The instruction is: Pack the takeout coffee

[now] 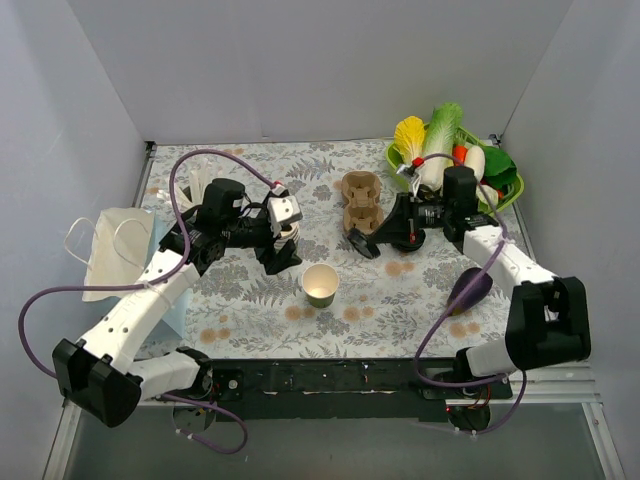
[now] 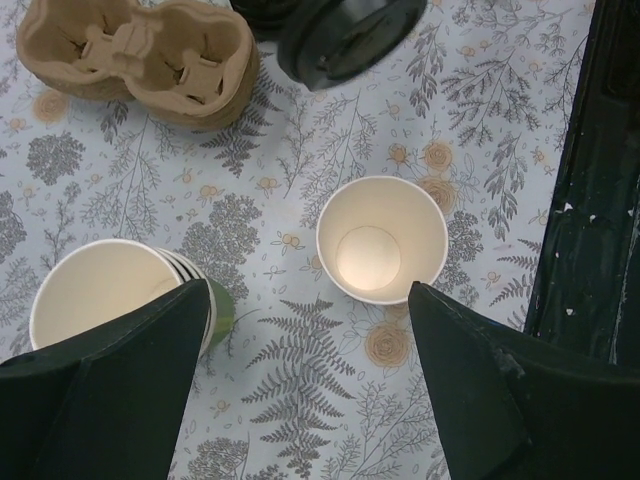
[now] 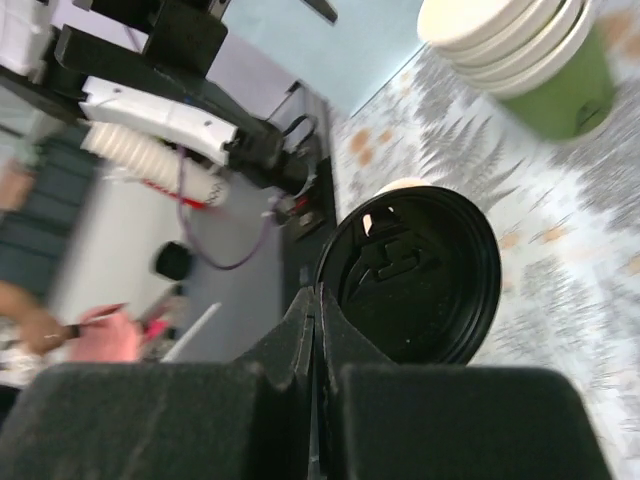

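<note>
Cup point(image 1: 320, 285) stands open, no lid on, mid-table near the front. Right gripper point(image 3: 318, 300) is pinched on the rim of the black lid point(image 3: 410, 275), tilted, beside the carrier point(image 1: 360, 200). Left gripper point(image 2: 308, 300) is spread wide, empty, over the stack point(image 2: 100, 295).

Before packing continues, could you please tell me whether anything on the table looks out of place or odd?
The single cup stands open and empty, without a lid. The black lid is pinched at its rim by the right gripper and held tilted, close to the cardboard carrier. Nothing looks spilled or damaged.
</note>
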`<move>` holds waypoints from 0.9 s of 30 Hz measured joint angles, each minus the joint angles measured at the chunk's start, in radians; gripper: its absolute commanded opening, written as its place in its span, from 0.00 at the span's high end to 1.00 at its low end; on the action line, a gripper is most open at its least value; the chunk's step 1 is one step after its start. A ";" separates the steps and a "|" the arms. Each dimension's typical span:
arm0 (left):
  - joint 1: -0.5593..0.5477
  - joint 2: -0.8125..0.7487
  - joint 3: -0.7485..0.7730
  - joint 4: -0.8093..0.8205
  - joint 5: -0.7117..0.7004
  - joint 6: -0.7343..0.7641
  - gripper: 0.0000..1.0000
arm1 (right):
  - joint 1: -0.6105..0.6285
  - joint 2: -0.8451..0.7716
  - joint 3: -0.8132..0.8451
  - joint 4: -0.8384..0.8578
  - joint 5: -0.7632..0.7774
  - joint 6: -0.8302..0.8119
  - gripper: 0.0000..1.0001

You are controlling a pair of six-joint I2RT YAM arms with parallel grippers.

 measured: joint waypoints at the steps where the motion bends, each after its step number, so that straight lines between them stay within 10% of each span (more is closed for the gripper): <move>1: 0.000 -0.005 -0.011 0.005 -0.003 -0.004 0.18 | 0.007 0.029 -0.053 0.113 -0.031 0.117 0.99; 11: 0.000 -0.015 -0.084 0.023 -0.004 -0.049 0.17 | 0.105 0.206 -0.215 1.105 -0.142 1.040 0.99; 27: 0.000 0.032 -0.114 0.093 0.007 -0.090 0.17 | 0.217 0.421 -0.148 1.301 -0.163 1.339 0.99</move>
